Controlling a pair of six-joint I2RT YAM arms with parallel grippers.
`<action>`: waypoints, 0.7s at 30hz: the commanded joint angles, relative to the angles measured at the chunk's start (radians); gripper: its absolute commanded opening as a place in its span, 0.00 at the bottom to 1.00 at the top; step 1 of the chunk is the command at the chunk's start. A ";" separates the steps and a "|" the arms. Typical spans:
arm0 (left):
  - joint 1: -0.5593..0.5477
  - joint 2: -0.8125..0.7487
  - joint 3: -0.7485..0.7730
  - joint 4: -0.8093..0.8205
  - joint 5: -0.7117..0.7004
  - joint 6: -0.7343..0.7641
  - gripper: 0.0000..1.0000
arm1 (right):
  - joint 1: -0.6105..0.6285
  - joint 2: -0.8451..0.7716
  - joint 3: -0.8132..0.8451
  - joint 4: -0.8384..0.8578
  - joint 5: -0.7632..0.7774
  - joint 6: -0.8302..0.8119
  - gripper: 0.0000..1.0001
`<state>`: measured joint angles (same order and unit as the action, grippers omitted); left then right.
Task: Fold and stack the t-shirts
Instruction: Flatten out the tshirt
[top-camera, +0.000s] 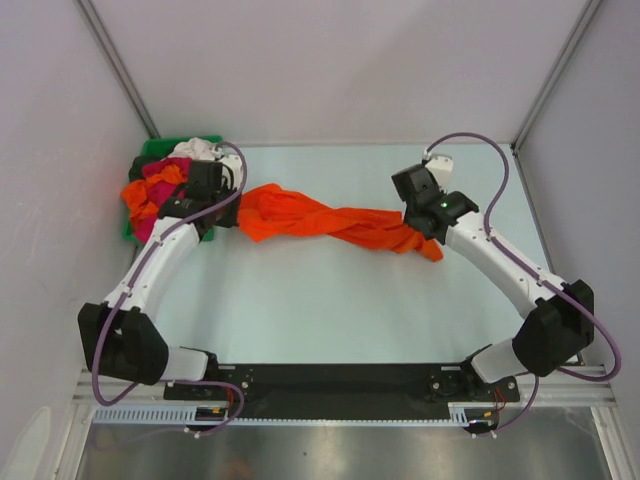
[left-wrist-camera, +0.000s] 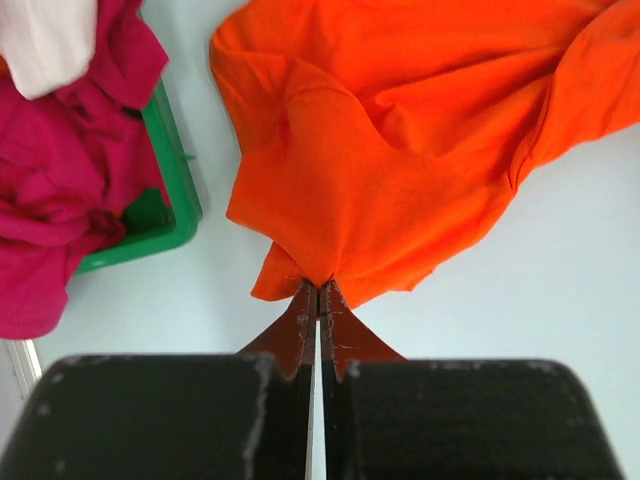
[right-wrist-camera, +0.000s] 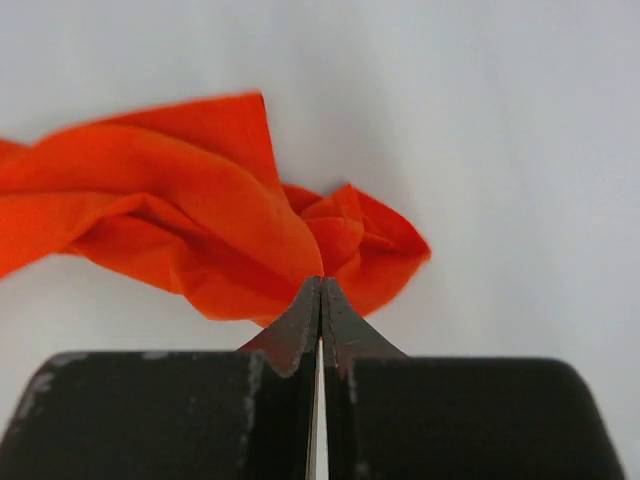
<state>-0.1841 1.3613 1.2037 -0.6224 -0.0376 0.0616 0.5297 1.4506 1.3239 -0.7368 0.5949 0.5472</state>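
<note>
Both jaws are pinched tight on opposite ends of the orange t-shirt (top-camera: 320, 218), strung twisted between them over the far bench (top-camera: 330, 300) by the green bin (left-wrist-camera: 178, 180); looks like the spread-out step, next needs untwisting and laying flat before folding.

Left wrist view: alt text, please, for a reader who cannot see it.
The left gripper, shut, pinches an edge of the orange t-shirt, which hangs crumpled above the pale table. At left, a green bin holds a magenta shirt with white cloth on top.
</note>
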 joint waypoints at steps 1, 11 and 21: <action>-0.009 -0.065 -0.027 -0.014 0.010 0.041 0.00 | 0.055 -0.038 -0.018 -0.136 0.033 0.134 0.00; -0.009 -0.079 -0.053 -0.028 -0.008 0.035 0.00 | 0.124 0.056 -0.048 -0.274 -0.058 0.270 0.00; -0.009 -0.064 -0.056 -0.027 -0.021 0.033 0.00 | 0.112 0.093 0.011 -0.241 -0.041 0.278 0.34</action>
<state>-0.1879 1.3090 1.1419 -0.6579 -0.0467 0.0799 0.6518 1.5520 1.2701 -1.0092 0.5156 0.8074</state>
